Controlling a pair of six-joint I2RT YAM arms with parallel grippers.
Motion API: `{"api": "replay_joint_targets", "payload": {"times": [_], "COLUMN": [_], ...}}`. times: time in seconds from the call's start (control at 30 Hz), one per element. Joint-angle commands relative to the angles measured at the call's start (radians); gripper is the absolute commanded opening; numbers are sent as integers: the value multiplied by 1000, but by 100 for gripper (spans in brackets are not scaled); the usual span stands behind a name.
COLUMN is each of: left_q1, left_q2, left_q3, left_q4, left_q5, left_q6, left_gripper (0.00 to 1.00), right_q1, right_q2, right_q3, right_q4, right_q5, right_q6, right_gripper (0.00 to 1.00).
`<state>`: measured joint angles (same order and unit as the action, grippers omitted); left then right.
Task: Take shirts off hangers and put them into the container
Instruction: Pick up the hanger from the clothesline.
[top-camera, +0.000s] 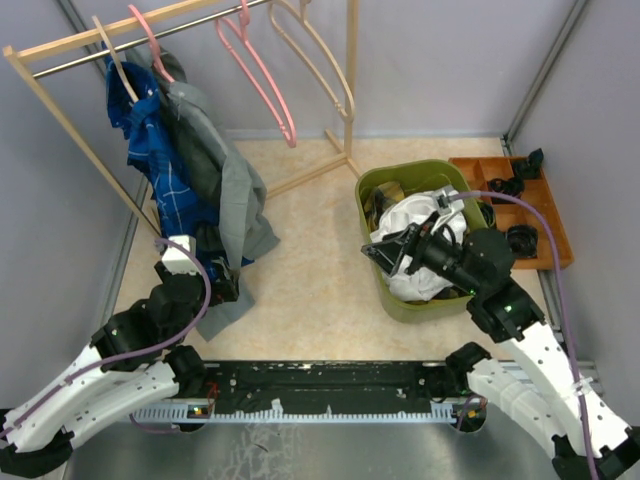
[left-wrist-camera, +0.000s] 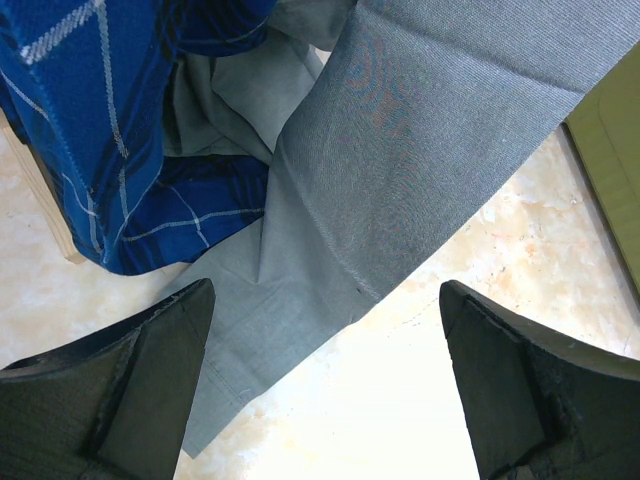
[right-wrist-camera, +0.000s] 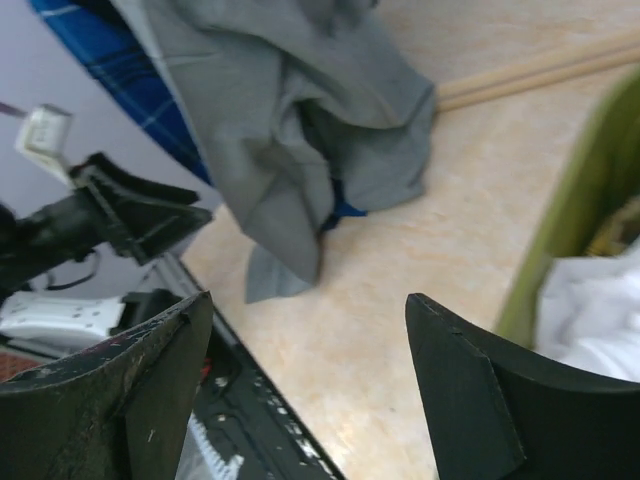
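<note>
The white shirt (top-camera: 415, 215) lies crumpled inside the green container (top-camera: 372, 188), which stands on the right part of the table (top-camera: 320, 250). The right gripper (right-wrist-camera: 308, 300) hovers over this shirt, its jaws apart and nothing between them. The grey shirt (top-camera: 215, 170) and the blue checked shirt (top-camera: 150, 150) hang at the left end of the rack (top-camera: 60, 45), with their lower ends reaching the table. The left gripper (left-wrist-camera: 325, 295) is just beside the grey hem, spread wide and holding nothing. A pink hanger (top-camera: 262, 75) and a pale hanger (top-camera: 320, 60) hang on the rod without shirts.

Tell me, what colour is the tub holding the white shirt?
The tub is olive green, clearest in the top external view.
</note>
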<state>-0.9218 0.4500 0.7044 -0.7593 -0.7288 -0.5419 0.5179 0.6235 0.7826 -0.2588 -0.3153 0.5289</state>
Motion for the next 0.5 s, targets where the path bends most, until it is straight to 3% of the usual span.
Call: {"api": "replay_joint_targets", "payload": {"times": [0.0, 0.23, 0.37, 0.47], "left_q1": [5, 7, 5, 5], "left_q2": [-4, -12, -14, -22], "left_q3": [12, 10, 11, 9], "left_q4": [27, 29, 25, 25], "left_q5": [9, 7, 2, 1], "left_q6": [13, 13, 11, 9], "left_gripper": [99, 99, 99, 99], "right_q1": [86, 462, 526, 529], "right_q2": [50, 280, 431, 485], "right_q3": [41, 251, 364, 371], "right_q4": [190, 47, 64, 213], "right_q5": [-113, 401, 568, 564], "right_q6": [48, -321, -411, -451], "right_gripper": [78, 78, 77, 75]}}
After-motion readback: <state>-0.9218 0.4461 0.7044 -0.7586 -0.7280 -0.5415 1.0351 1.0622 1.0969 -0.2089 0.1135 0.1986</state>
